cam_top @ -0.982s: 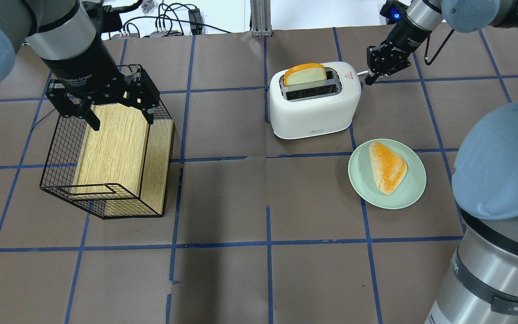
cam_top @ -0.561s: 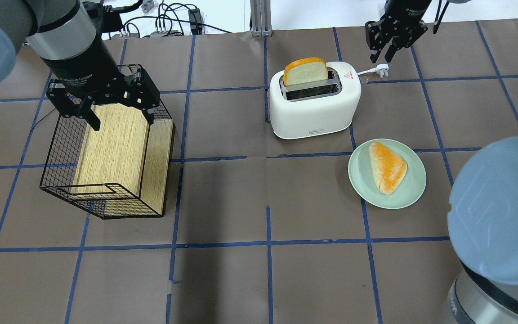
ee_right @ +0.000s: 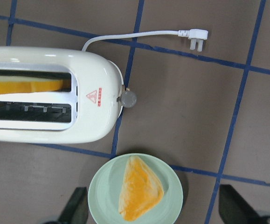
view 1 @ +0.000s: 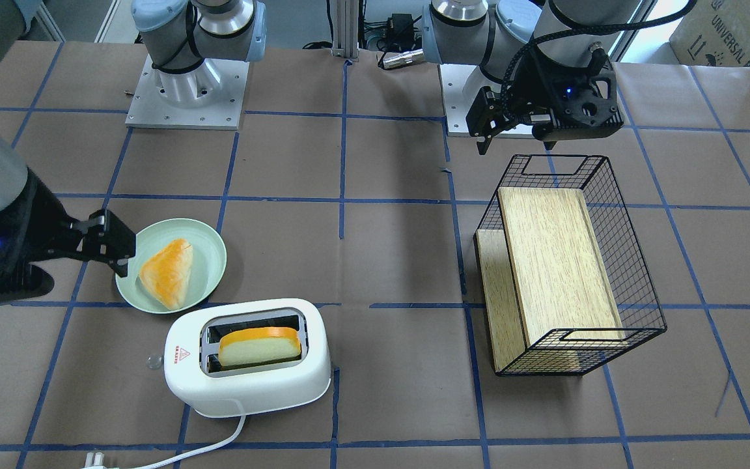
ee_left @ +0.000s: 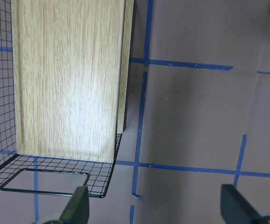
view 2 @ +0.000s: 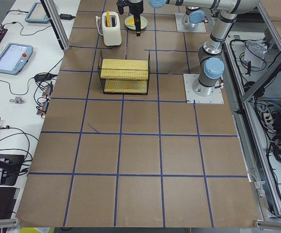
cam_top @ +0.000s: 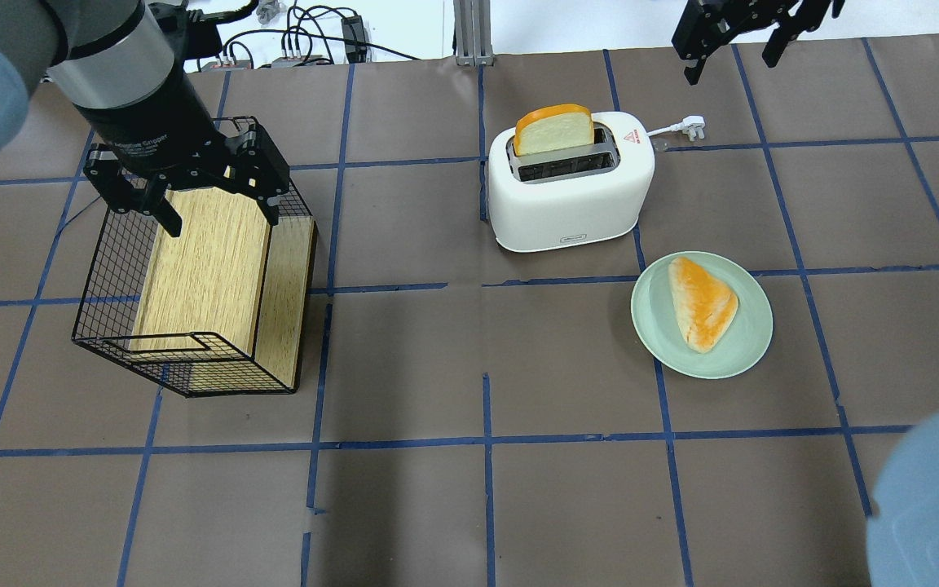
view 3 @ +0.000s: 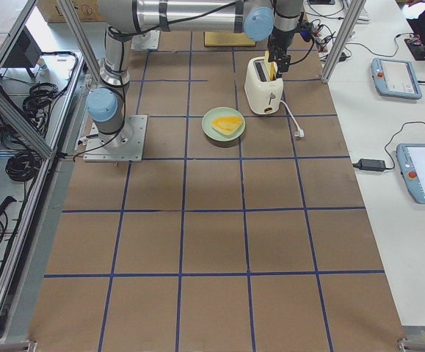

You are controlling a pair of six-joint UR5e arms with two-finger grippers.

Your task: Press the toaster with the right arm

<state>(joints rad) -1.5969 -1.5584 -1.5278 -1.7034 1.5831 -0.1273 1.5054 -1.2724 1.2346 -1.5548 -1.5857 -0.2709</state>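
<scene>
Pressing well means bringing the right fingers (ee_right: 76, 207), closed and empty, squarely down onto the toaster's (ee_right: 32, 131) knob (ee_right: 128, 98).

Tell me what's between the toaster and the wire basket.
Nothing: only bare table with blue tape lines separates toaster and basket, shown in the overhead view.

Toaster (cam_top: 571, 191): smooth shiny white plastic. Basket (cam_top: 107, 269): thin black metal wire. Board (cam_top: 209, 261) in it: light wood w/ grain, matt. Plate (cam_top: 751, 334): smooth, pale green, bit shiny. Table top (cam_top: 404, 367): matt brown paper w/ blue tape lines (cam_top: 567, 439).
</scene>
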